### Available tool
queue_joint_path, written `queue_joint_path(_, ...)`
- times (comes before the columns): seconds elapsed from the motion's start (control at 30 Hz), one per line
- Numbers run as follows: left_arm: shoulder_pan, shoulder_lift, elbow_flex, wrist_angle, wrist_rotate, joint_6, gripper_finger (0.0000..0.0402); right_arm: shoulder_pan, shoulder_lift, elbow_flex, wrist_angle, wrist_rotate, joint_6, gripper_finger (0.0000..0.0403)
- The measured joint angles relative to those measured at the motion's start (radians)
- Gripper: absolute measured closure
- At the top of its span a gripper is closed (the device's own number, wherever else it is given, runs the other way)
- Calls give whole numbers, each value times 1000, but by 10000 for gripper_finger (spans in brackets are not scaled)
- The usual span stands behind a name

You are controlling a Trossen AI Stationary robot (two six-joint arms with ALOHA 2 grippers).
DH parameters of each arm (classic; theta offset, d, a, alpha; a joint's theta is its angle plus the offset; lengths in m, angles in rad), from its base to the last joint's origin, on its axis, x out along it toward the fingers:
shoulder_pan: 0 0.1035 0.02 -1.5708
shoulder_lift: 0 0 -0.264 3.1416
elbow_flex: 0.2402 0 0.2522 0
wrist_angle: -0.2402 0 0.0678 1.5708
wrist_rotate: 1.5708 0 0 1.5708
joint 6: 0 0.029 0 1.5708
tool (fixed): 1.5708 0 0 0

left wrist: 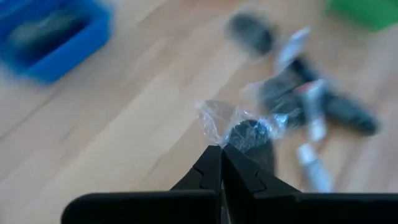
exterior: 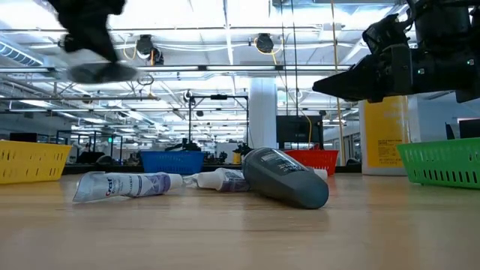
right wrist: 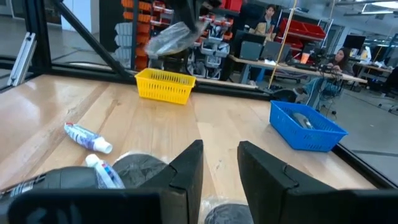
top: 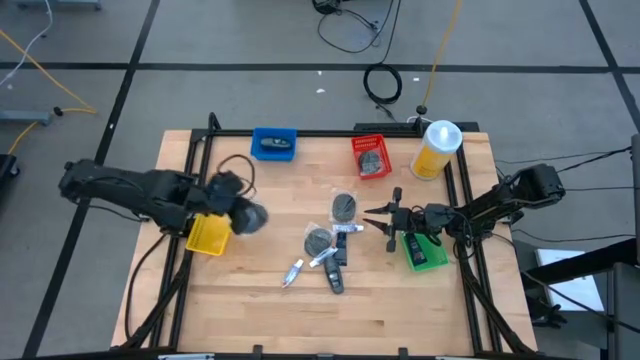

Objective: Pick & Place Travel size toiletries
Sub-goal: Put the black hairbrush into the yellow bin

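my left gripper (left wrist: 221, 163) is raised above the table, just beside the yellow bin (top: 208, 233) on its inner side. its fingers (left wrist: 205, 171) are pressed together on the clear wrapper of a grey disc (left wrist: 250, 135); the disc hangs just past the fingertips, wrapper crinkled out to one side, clear of the wood. in the high view the held disc (top: 252, 217) sits between the yellow bin and the pile of items mid-table. from the right wrist camera i see it as a blurred packet (right wrist: 171, 38) hanging above the yellow bin (right wrist: 165, 86). my right gripper (top: 382, 219) is over the table's right half, just off the green bin (top: 424, 251), fingers (right wrist: 186, 171) spread apart with nothing between them, pointing toward the pile. remaining toiletries on the wood: two wrapped discs (top: 344, 206) (top: 318, 241), a dark bottle (top: 335, 277) lying on its side, and thin white tubes (top: 293, 273) next to it. low camera shows the bottle (exterior: 285, 176) and a tube (exterior: 124, 184) flat on the tabletop. blue bin (top: 273, 144) at the far edge holds a dark item; red bin (top: 371, 156) also holds something dark, i cannot tell what. yellow canister (top: 437, 149) with white lid stands at the far right corner.
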Motion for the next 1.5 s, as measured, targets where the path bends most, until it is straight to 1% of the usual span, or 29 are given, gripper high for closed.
queue_joint_path(0.1, -15, -1, 48, -250, 0, -179, 399, 0, 0, 0, 1, 0, -1, 312)
queue_joint_path(0.2, -25, 4, 36, -458, -4, -363, 401, 0, 0, 0, 1, 0, -1, 312)
queue_joint_path(0.27, -31, 7, 8, -553, -25, -482, 398, 0, 0, 0, 1, 0, -2, 312)
queue_joint_path(0.37, -38, 7, -56, -581, -31, -589, 398, 0, 0, 0, 1, 0, 1, 312)
queue_joint_path(0.53, -38, 9, -182, -521, 31, -706, 397, 0, 0, 0, 1, 0, 1, 312)
queue_joint_path(0.6, -43, 22, -189, -492, 48, -751, 395, 0, 0, 0, 1, -1, 3, 312)
queue_joint_path(0.77, -65, 73, -195, -487, 1, -815, 394, 0, 0, 0, 4, -3, 3, 312)
queue_joint_path(1.03, -78, 202, -194, -486, 2, -830, 394, 0, 0, 0, 5, -3, 4, 312)
queue_joint_path(1.17, -60, 244, -192, -471, 12, -814, 390, 0, 0, 0, 6, -3, 4, 312)
queue_joint_path(1.23, -46, 252, -192, -467, 12, -785, 378, 0, 0, 0, 6, -3, 4, 312)
queue_joint_path(1.3, -36, 253, -192, -465, 12, -766, 357, 0, 0, 0, 6, -4, 4, 312)
queue_joint_path(1.5, -26, 243, -190, -436, 23, -735, 266, 0, 0, 0, 6, -4, 4, 312)
